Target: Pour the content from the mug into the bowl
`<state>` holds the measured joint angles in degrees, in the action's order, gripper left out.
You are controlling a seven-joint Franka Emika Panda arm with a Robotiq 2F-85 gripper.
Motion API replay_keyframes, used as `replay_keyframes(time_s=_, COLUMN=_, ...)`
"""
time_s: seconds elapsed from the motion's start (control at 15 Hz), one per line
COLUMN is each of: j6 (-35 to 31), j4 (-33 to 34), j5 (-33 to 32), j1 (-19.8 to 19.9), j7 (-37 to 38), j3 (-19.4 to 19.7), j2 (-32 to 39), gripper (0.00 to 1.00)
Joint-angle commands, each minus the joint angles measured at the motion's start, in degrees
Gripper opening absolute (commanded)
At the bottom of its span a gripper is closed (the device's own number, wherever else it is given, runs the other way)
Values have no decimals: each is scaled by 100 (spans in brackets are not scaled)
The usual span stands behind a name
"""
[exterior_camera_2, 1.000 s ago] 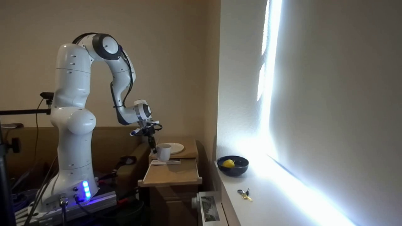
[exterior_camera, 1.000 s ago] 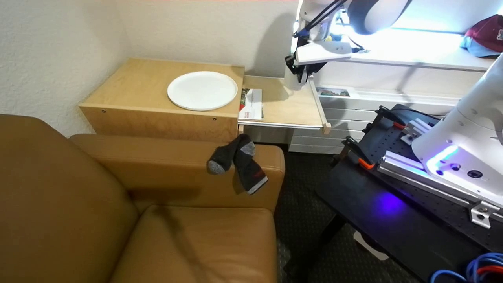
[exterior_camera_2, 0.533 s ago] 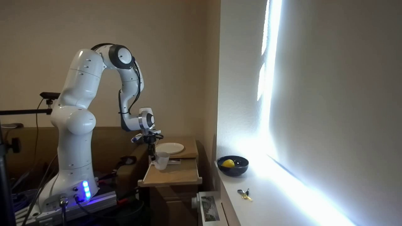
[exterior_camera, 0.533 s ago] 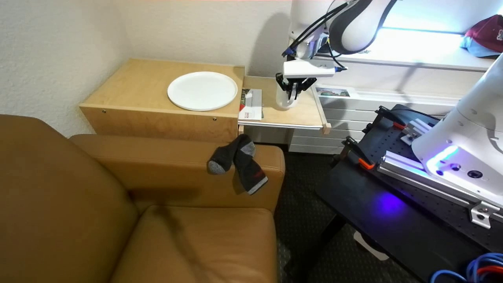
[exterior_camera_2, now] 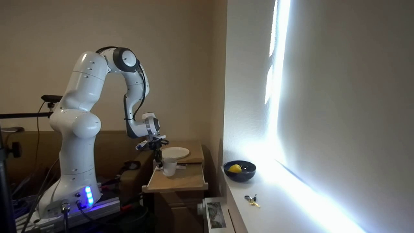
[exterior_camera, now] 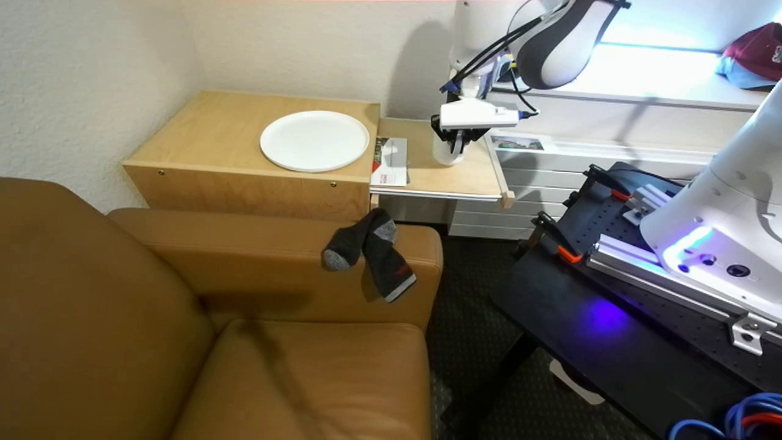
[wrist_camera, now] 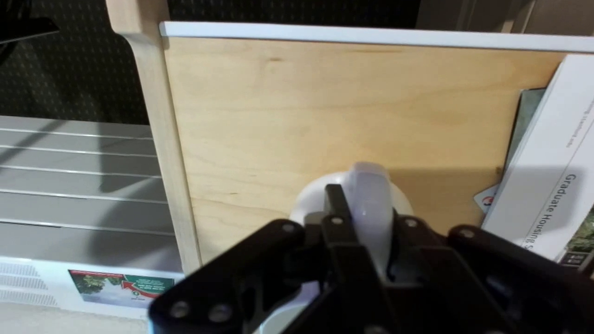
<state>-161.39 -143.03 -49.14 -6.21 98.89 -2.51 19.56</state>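
Observation:
The white mug [exterior_camera_2: 170,166] is close over or on the pulled-out wooden board [exterior_camera_2: 181,181], nearly upright; I cannot tell if its base touches. It also shows in an exterior view [exterior_camera: 448,157], partly behind the fingers. My gripper [wrist_camera: 366,204] is shut on the mug's handle, with one finger on each side; the mug's body [wrist_camera: 313,197] shows beyond. The inside of the mug is hidden. The dark blue bowl [exterior_camera_2: 241,176] stands on the white windowsill, well away from the gripper, with a yellow round thing [exterior_camera_2: 235,168] in it.
A white plate [exterior_camera: 314,142] lies on the wooden cabinet beside the board. Papers [exterior_camera: 391,164] lie on the board. Keys [exterior_camera_2: 252,200] lie on the sill near the bowl. A radiator [exterior_camera: 510,195] is beside the board. Dark socks [exterior_camera: 372,250] hang on the sofa arm.
My gripper has come down with the mug toward the board. The mug was higher a second ago and tilted half a second ago; now it stands straighter. The arm has moved mostly down.

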Motion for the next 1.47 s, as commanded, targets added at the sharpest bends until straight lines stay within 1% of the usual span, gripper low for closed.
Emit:
replay_keyframes(time_s=0.0, j6=78, j4=250, j5=-730, j1=-397, j7=812, j3=387, j2=282, gripper=4)
replay_keyframes(time_s=0.27, j6=5, j4=416, j5=-1211, j1=-597, j7=1409, j3=577, j2=574, gripper=4)
replay_keyframes(time_s=0.53, j6=22, j4=522, j5=-1460, j1=-719, j7=1697, j3=640, j2=764, gripper=4)
replay_keyframes(time_s=0.6, j6=-1, j4=502, j5=-1389, j1=-681, j7=1618, j3=588, j2=772, gripper=40)
replay_keyframes(time_s=0.67, j6=-54, j4=420, j5=-1232, j1=-581, j7=1339, j3=477, j2=745, gripper=41)
replay_keyframes(time_s=0.8, j6=-161, j4=279, j5=-1096, j1=-478, j7=1091, j3=376, j2=638, gripper=54)
replay_keyframes(time_s=1.0, j6=-231, j4=33, j5=-739, j1=-261, j7=617, j3=199, j2=394, gripper=76)
replay_keyframes(time_s=1.2, j6=-236, j4=-323, j5=-88, j1=98, j7=-130, j3=-139, j2=48, gripper=95)
replay_keyframes(time_s=1.27, j6=-262, j4=-448, j5=135, j1=247, j7=-406, j3=-264, j2=-75, gripper=99)
replay_keyframes(time_s=1.33, j6=-264, j4=-631, j5=443, j1=449, j7=-779, j3=-457, j2=-259, gripper=100)
replay_keyframes(time_s=1.4, j6=-364, j4=-840, j5=968, j1=423, j7=-1332, j3=-454, j2=-433, gripper=100)
